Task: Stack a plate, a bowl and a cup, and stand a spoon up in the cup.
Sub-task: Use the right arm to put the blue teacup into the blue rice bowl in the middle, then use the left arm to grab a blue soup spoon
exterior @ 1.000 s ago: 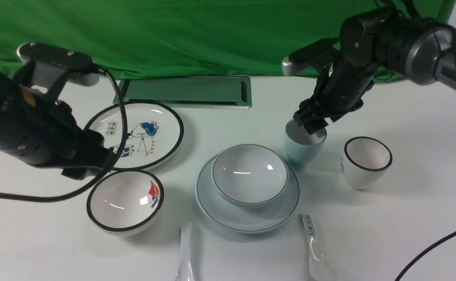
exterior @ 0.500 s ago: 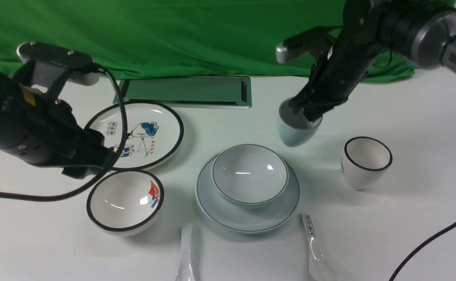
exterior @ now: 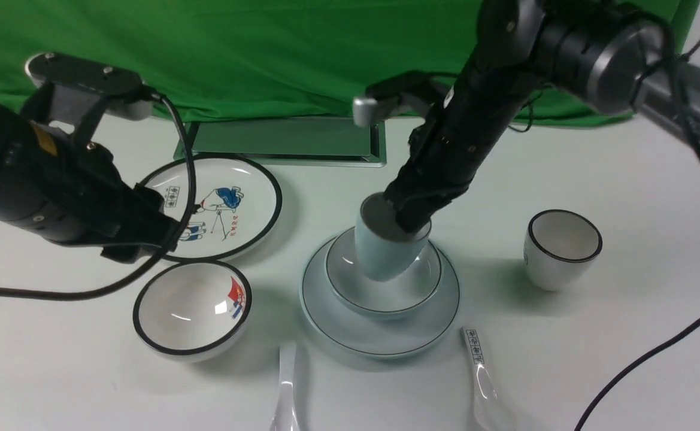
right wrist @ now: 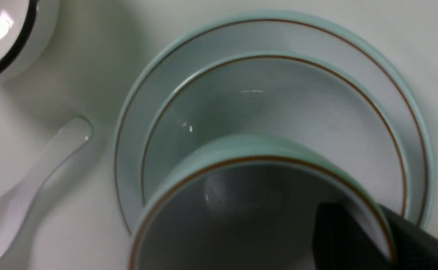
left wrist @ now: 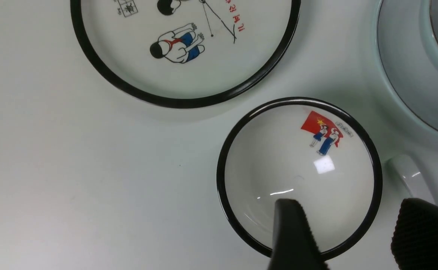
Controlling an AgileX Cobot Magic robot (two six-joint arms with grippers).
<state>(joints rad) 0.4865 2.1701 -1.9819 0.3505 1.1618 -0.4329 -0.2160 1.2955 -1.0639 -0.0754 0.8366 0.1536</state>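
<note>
Currently the right tool point(exterior: 412, 216) grips the cup point(exterior: 381, 256) by its rim, holding it tilted over the bowl point(exterior: 412, 282), which sits on the plate point(exterior: 326, 314). The left tool point(left wrist: 353, 240) stands open above the black-rimmed bowl point(exterior: 191, 308). The spoon point(exterior: 287, 389) lies on the counter point(exterior: 625, 335).

L arm point(exterior: 38, 185) comes in low from the left, wrist pitched down & fwd; left gripper point(left wrist: 348, 225) hangs w/ jaws apart, nothing btwn them. R arm point(exterior: 571, 42) comes from upper right, forearm sloping down toward centre. Right gripper point(exterior: 412, 218) is clamped on the rim of the cup point(exterior: 382, 257), one finger inside, one outside, cup lifted & tilted.
</note>
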